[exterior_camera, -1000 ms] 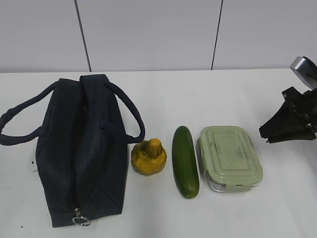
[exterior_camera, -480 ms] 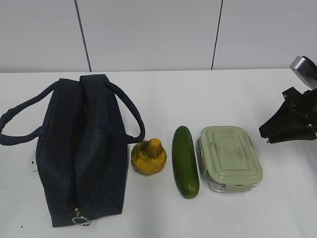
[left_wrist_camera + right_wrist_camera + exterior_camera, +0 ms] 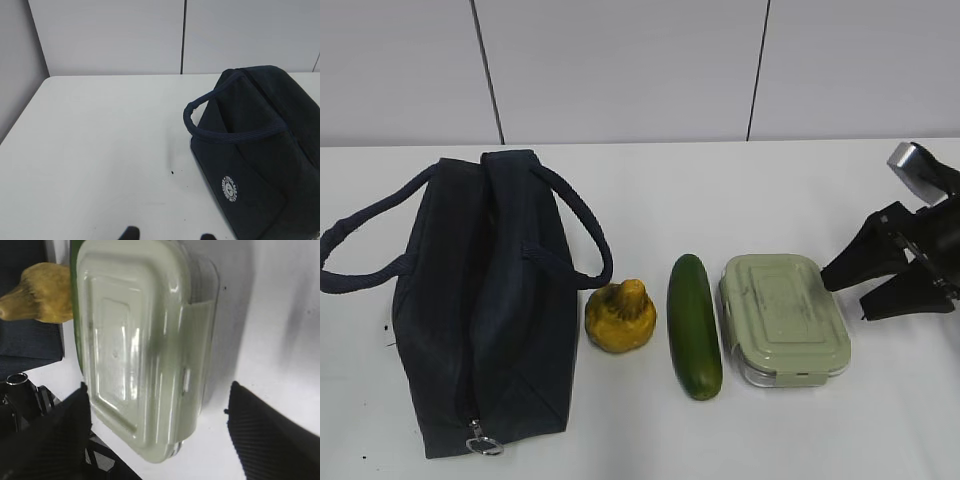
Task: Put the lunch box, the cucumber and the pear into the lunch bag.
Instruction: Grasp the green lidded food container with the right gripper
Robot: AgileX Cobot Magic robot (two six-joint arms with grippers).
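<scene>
The right gripper (image 3: 850,295) hangs with jaws spread wide and empty, just to the right of the box (image 3: 783,318), whose pale green lid sits ahead of and between the two fingers in the wrist view. Beyond the box lie the cucumber (image 3: 694,326), then the pear (image 3: 620,316), then the bag (image 3: 485,300), its zipper seemingly open. To grip well, straddle the box's short width, centred, then close; the left gripper's (image 3: 167,234) fingertips stand partly apart, holding nothing.

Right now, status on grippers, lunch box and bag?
Right gripper open beside lunch box, empty. Left gripper holds nothing, short of lunch bag. Bag looks unzipped; cucumber, pear on table.
</scene>
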